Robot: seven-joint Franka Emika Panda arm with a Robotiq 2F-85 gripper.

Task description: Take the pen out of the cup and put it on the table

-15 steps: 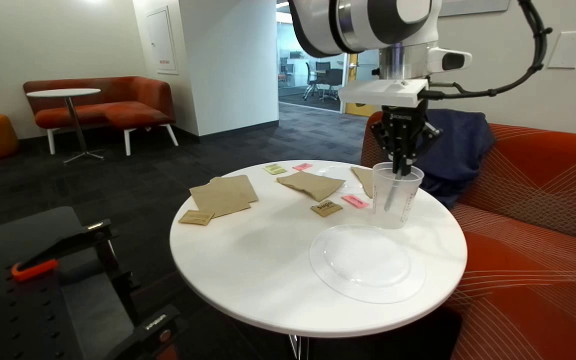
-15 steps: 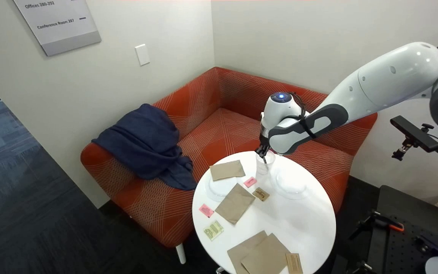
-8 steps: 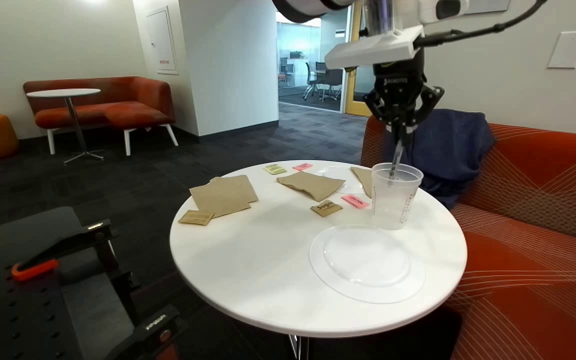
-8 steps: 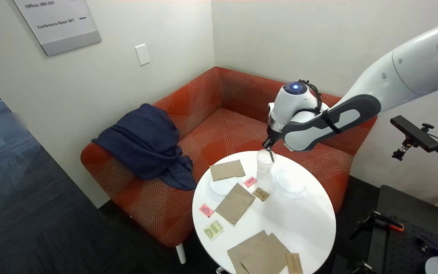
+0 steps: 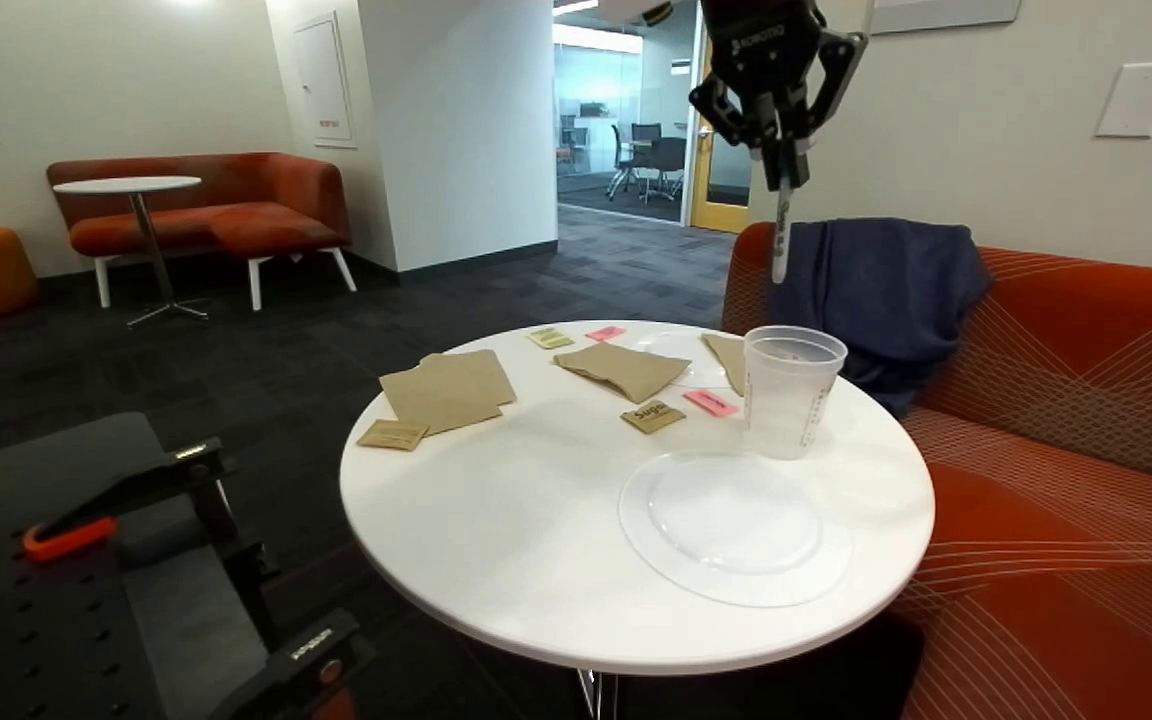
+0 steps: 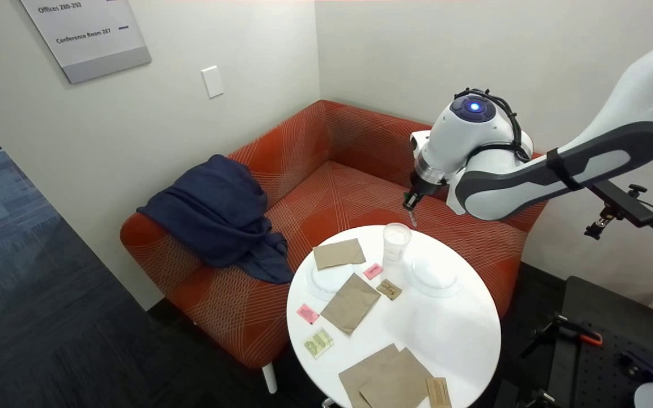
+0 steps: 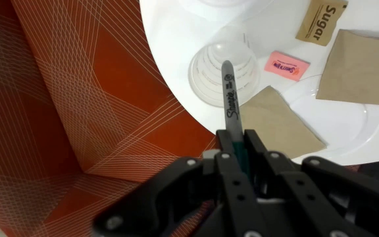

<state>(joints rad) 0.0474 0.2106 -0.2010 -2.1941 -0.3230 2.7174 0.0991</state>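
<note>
Above rim height of the clear cup (image 5: 794, 405), clamped with the gripper (image 7: 237, 135) onto the dark green part of the pen (image 7: 230, 95), lettered grey end downward, apart from the rim in both exterior views. Seemingly done with the grasp and the lift out; not yet done with carrying aside, lowering to the round white table (image 5: 516, 540), laying down and letting go. Hard to judge, from these angles, whether straight over the cup or a little toward the orange-red sofa (image 5: 1056, 400). Must get past the upright cup first, then a see-through plate (image 5: 736, 530) just beside it, easy to miss against white. Also needs to mind a pink packet (image 5: 711, 402) and a sugar packet (image 5: 653, 416) near the cup, plus a brown paper sheet (image 5: 626, 372) a little farther on. Best, perhaps, to aim between that plate and the overlapping brown sheets (image 5: 446, 395) opposite.
</note>
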